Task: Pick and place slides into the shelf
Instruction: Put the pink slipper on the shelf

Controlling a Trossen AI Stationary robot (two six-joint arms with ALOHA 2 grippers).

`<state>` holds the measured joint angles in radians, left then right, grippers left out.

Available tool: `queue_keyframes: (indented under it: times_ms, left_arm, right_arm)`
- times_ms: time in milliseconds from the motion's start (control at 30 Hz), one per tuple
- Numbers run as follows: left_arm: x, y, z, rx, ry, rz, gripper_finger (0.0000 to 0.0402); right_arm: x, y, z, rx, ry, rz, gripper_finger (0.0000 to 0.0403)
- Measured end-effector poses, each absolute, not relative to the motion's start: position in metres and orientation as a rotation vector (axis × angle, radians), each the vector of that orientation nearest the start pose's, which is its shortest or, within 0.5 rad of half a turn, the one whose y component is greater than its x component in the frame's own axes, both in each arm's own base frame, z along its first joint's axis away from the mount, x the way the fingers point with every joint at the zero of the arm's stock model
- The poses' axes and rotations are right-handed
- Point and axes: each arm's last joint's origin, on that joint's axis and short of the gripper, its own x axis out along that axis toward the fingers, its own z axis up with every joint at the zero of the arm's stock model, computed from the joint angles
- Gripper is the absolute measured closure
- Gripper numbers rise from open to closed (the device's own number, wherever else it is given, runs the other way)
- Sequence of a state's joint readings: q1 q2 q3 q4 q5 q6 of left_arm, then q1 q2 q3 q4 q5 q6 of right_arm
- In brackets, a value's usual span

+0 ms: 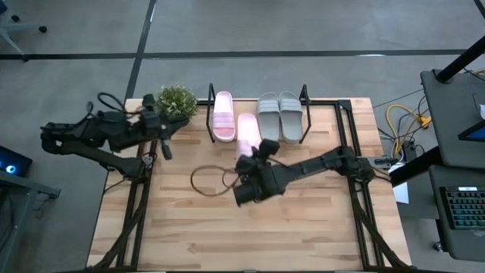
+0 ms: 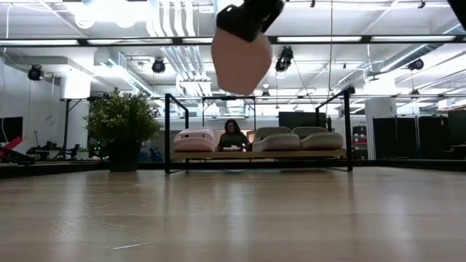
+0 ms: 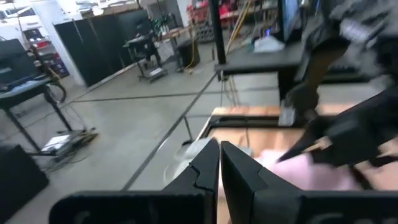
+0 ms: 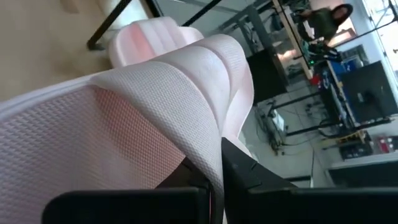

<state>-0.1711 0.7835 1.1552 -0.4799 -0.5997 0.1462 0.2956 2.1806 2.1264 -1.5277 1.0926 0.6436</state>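
One pale pink slide point(image 1: 248, 133) is lifted above the table in front of the shelf point(image 1: 305, 97); in the low view this slide point(image 2: 242, 54) is high over the wood. My right gripper point(image 1: 256, 154) is shut on it. The other pink slide point(image 1: 223, 115) and two grey slides point(image 1: 267, 115) point(image 1: 289, 115) lie side by side on the shelf's wooden base point(image 2: 255, 154). My left gripper point(image 1: 164, 149) is near the table's left edge beside the plant, shut and holding nothing; the left wrist view shows it point(image 3: 219, 163) with its fingers together. My right gripper point(image 4: 217, 171) pinches the pink slide between its two fingers at the end facing the table's near edge. A textured pink edge point(image 4: 208, 140) runs down between the fingers point(image 4: 249, 171). The slide is lifted clear of the table and reaches away from the gripper toward the shelf.
A small green potted plant point(image 1: 176, 100) stands at the shelf's left end. A loop of thin cable point(image 1: 212, 180) hangs from my right arm. The shelf has a free slot between the pink slide and the grey ones. A person point(image 2: 233, 135) sits beyond the table.
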Motion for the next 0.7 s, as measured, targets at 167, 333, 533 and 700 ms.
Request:
queue_keyframes:
  times_ms: [167, 333, 533, 700]
  left_arm:
    - [0.113, -0.003, 0.433, 0.151, 0.071, 0.419, 0.0400]
    - [0.106, -0.002, 0.434, 0.144, 0.052, 0.420, 0.0400]
    - [0.090, 0.001, 0.437, 0.127, 0.012, 0.424, 0.0400]
    - [0.084, 0.002, 0.437, 0.123, 0.002, 0.425, 0.0400]
  right_arm:
    - [0.420, 0.078, 0.305, -0.392, 0.891, -0.884, 0.0394]
    - [0.427, 0.069, 0.337, -0.337, 0.793, -0.740, 0.0394]
    - [0.419, 0.047, 0.379, -0.193, 0.663, -0.626, 0.0394]
    - [0.403, 0.023, 0.404, -0.283, 0.632, -0.728, 0.0394]
